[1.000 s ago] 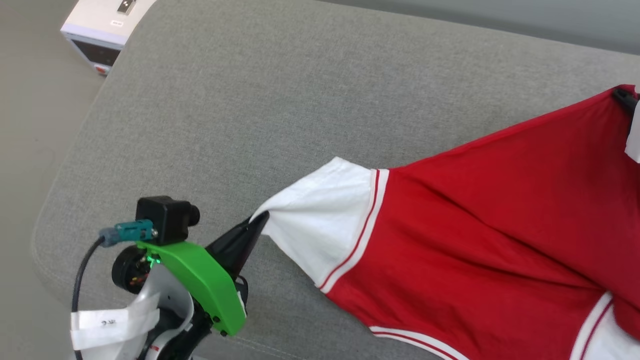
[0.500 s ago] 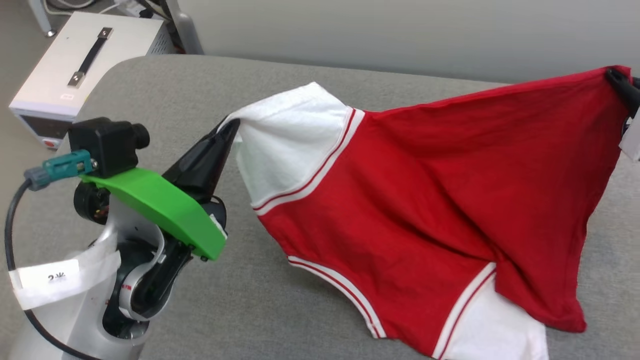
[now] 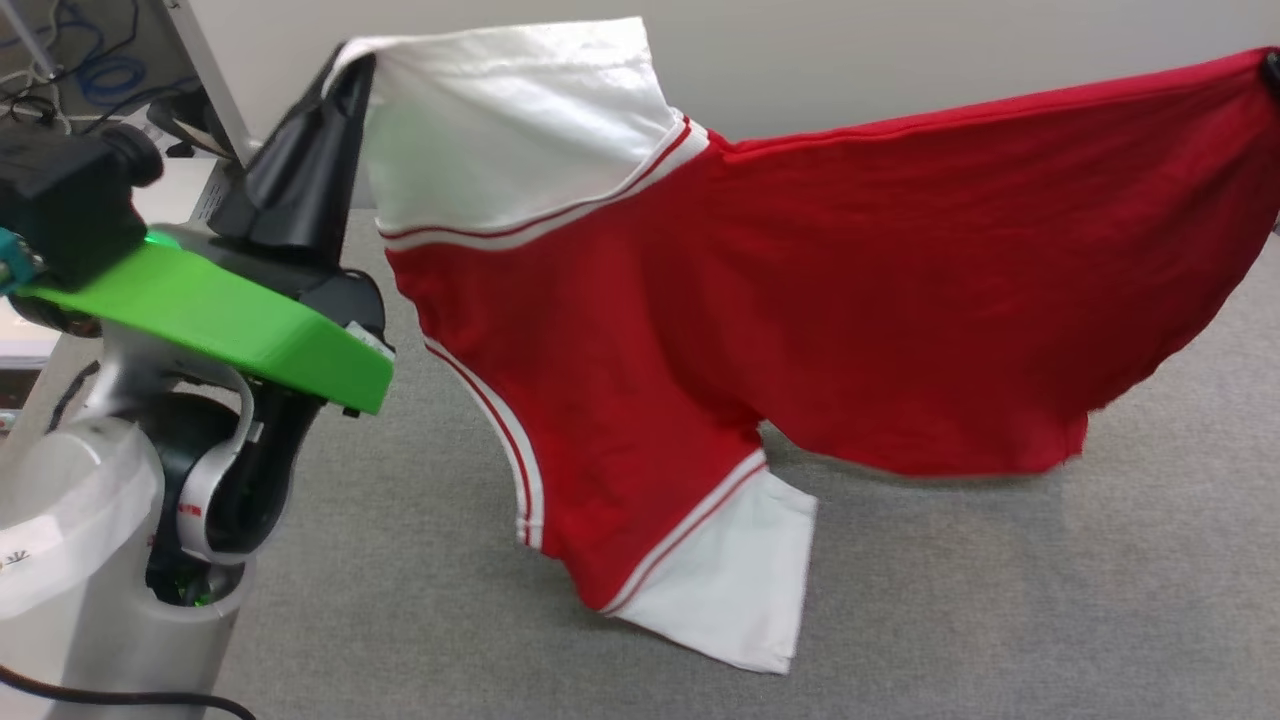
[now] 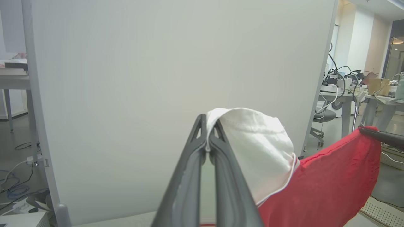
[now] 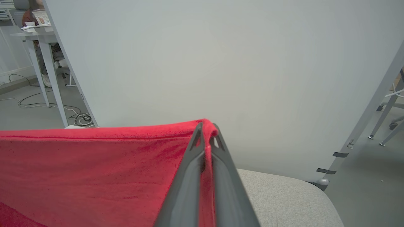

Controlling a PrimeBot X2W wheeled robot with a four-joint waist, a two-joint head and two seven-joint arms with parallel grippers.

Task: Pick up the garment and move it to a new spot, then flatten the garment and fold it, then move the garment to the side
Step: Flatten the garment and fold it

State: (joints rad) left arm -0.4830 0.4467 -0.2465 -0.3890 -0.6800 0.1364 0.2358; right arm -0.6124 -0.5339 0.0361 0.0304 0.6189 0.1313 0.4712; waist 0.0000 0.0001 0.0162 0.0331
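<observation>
The garment (image 3: 820, 270), red with white sleeves and striped trim, hangs stretched in the air above the grey cushion (image 3: 1000, 600). My left gripper (image 3: 350, 65) is shut on the tip of one white sleeve (image 4: 252, 142) at the upper left of the head view. My right gripper (image 5: 206, 132) is shut on the red hem corner (image 5: 202, 126); that corner reaches the head view's upper right edge. The other white sleeve (image 3: 730, 590) dangles lowest, at or just above the cushion; I cannot tell if it touches. The lettering is hidden.
A pale partition wall (image 4: 157, 78) stands right behind the cushion. Cables (image 4: 19, 186) and a white box (image 4: 22, 219) lie on the floor to the left. Desks and chairs (image 4: 347, 94) stand past the partition on the right.
Both grippers have risen with the garment, lifting it off the cushion until it hangs spread between them. The head camera has tilted up, bringing the wall into view.
</observation>
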